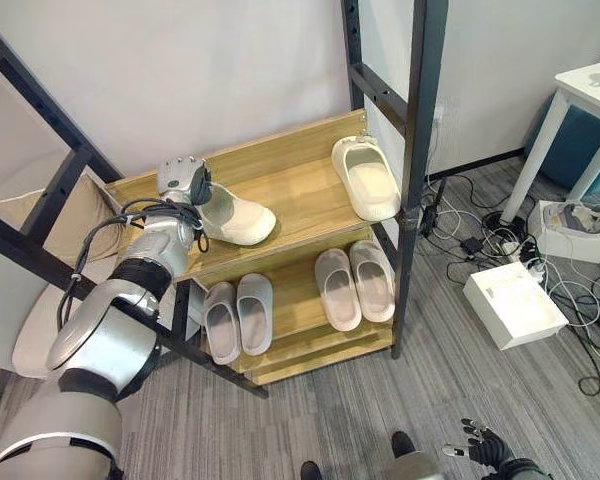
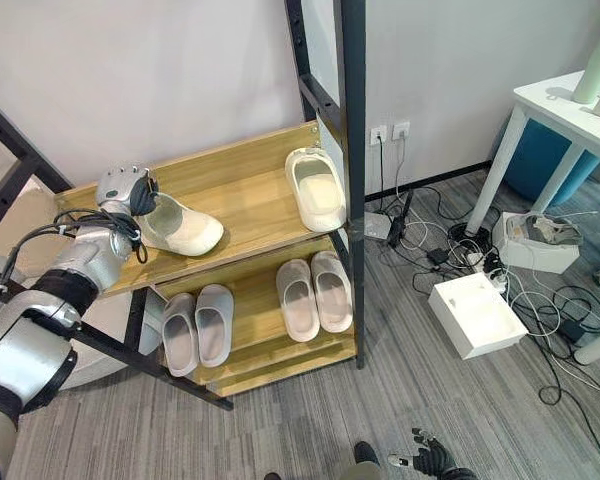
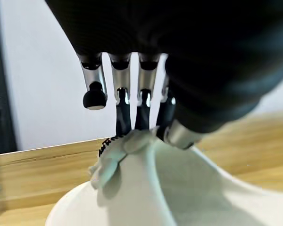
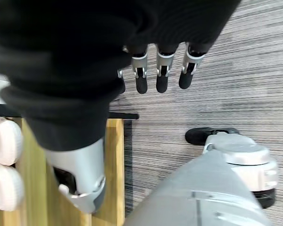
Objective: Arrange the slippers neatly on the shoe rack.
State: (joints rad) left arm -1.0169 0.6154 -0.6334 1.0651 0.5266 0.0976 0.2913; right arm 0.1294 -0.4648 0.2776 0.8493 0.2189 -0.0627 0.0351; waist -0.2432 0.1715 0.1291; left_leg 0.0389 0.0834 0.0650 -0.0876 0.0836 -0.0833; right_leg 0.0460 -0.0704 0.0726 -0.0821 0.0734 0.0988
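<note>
Low at the view's bottom edge hangs the right hand (image 1: 480, 443), fingers loose and empty. Two grey pairs (image 1: 238, 318) (image 1: 354, 283) sit tidy on the lower shelf (image 1: 290, 350). Above, the left hand (image 1: 183, 180) pinches a cream slipper (image 1: 236, 218) at its heel (lying askew); its mate (image 1: 365, 177) lies well apart, so pairing remains.

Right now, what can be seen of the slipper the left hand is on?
The cream slipper is a smooth, closed-toe slide that looks like moulded foam. It lies on the top wooden shelf near the shelf's left end, toe pointing right toward the front edge, sole down. The left hand grips its heel end; in the left wrist view the fingers and thumb pinch the rim of the opening. Its twin lies apart at the shelf's right end.
</note>
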